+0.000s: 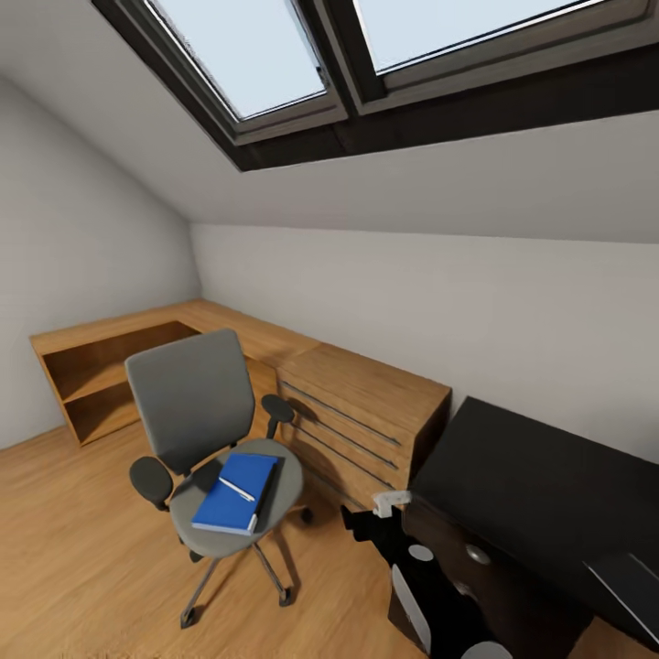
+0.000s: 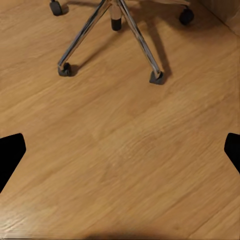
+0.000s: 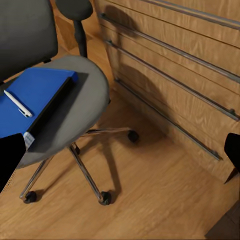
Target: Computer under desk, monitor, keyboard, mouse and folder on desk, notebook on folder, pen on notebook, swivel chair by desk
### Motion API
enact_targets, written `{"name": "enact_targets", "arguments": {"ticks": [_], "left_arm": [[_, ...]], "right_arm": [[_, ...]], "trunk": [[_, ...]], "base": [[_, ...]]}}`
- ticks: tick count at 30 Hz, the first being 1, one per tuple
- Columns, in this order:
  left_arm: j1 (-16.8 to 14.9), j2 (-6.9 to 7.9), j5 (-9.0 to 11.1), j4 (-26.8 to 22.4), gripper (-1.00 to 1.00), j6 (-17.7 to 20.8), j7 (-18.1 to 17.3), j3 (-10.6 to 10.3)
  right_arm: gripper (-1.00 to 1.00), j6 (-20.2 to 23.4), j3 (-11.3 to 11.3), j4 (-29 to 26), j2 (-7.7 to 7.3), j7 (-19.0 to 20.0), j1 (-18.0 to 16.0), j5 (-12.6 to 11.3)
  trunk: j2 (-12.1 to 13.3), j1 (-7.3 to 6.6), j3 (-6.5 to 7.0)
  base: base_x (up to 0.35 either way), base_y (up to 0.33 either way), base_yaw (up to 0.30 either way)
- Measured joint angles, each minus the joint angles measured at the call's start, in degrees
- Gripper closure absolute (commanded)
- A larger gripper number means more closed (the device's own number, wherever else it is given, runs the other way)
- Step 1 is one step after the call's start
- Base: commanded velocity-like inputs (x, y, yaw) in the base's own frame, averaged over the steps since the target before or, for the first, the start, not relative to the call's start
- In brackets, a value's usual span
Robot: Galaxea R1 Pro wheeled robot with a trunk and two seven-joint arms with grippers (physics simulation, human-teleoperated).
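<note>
Head view: the bright blue flat folder [image 1: 236, 492], a white pen [image 1: 237, 490] on it, lies on the grey upholstered swivel chair [image 1: 206, 430], left of the glossy black desk [image 1: 540, 494]. Both pincers spread, empty. Moving everything remains.

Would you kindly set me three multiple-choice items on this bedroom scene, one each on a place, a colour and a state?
1. Where does the folder lie?
A. on the desk
B. on the swivel chair's seat
C. on the floor

2. What colour is the desk top?
A. glossy black
B. white
C. light wood

3. How does the right gripper stand?
A. shut on the pen
B. shut on the folder
C. open, holding nothing

Key:
1 B: the blue folder rests on the grey seat of the swivel chair.
2 A: the top shows black beside the light-wood cabinet.
3 C: its fingertips sit wide apart, with floor between them.
</note>
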Motion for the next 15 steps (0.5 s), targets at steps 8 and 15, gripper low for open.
{"name": "enact_targets", "arguments": {"ticks": [8,15], "left_arm": [[0.0,0.18,0.0,0.0,-1.00,0.1,-0.1,0.0],[0.0,0.11,0.0,0.2,-1.00,0.1,-0.2,-0.1]], "right_arm": [[-1.00,-1.0,0.2,1.1,0.13,-0.6,0.0,0.1],[-1.00,-1.7,1.2,2.1,0.13,-0.7,0.0,0.2]], "trunk": [[0.0,0.00,-0.22],[0.0,0.00,-0.41]], "base": [[0.000,0.000,0.278],[0.000,0.000,0.278]]}}
